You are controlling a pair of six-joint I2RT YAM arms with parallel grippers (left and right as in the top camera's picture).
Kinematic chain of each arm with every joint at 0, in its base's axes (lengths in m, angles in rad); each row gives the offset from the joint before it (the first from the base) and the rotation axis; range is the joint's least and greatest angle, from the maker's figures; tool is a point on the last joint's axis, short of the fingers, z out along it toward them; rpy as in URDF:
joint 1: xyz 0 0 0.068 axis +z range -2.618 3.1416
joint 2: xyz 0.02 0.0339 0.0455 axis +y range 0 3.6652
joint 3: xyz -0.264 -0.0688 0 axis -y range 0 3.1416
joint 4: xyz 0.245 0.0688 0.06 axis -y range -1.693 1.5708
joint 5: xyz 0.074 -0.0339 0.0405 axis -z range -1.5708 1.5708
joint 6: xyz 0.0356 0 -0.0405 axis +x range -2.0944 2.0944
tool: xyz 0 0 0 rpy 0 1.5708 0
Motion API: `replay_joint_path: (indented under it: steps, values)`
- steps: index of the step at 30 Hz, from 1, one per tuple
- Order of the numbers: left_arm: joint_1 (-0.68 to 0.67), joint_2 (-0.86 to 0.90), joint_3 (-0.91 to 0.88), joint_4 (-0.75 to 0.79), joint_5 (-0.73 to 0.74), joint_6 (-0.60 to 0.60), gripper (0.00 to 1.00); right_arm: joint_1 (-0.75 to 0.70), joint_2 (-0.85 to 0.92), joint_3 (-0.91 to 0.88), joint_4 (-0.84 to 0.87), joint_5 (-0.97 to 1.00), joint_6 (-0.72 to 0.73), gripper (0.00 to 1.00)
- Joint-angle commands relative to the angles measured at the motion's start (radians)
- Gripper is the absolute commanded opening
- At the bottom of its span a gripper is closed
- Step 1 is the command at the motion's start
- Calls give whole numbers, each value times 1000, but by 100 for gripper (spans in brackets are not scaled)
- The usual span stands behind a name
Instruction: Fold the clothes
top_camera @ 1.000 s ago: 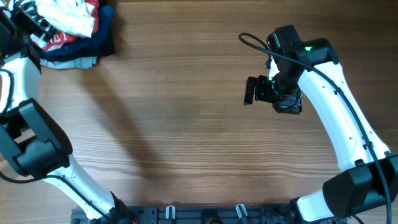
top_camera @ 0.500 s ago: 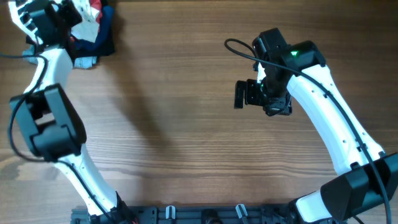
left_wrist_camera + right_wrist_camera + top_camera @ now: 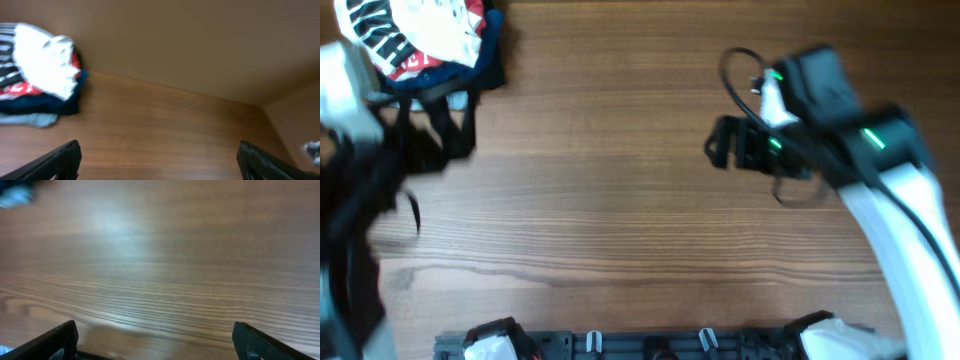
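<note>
The white T-shirt [image 3: 420,25] with black lettering lies bunched on top of a pile at the table's far left corner. In the left wrist view it [image 3: 45,65] shows at the left, well ahead of my fingers. My left gripper [image 3: 435,135] is blurred and sits just in front of the pile, apart from it. It [image 3: 160,165] is open with only bare wood between its jaws. My right gripper [image 3: 718,150] hovers right of centre and points left. It [image 3: 160,342] is open and empty above the table.
Under the white shirt are a red shirt [image 3: 415,65] with white letters, a navy garment [image 3: 488,60] and a light-blue one [image 3: 27,119]. A black rail [image 3: 650,345] runs along the front edge. A brown wall [image 3: 200,40] rises behind the table.
My left gripper has opened and drawn back from the pile, leaving the white T-shirt on top. The right arm has risen closer to the overhead camera.
</note>
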Motion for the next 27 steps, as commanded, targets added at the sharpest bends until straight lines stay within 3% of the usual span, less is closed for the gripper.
replay_joint_path:
  steps: [1,2,6,11,18,27]
  values:
    - [-37,-206,-73,-121,127,39,100,5,-240,12,-24,113,3,99]
    - [-45,-357,-143,-183,128,39,100,5,-363,-25,-24,134,30,99]
    - [-45,-646,-269,-336,128,39,100,5,-629,-235,-12,134,124,99]
    - [-45,-934,-332,-420,81,39,100,5,-947,-640,243,182,167,100]
    - [-45,-973,-331,-428,25,39,100,5,-929,-729,276,190,728,100]
    - [-45,-973,-331,-428,25,39,100,5,-929,-729,274,190,763,100]
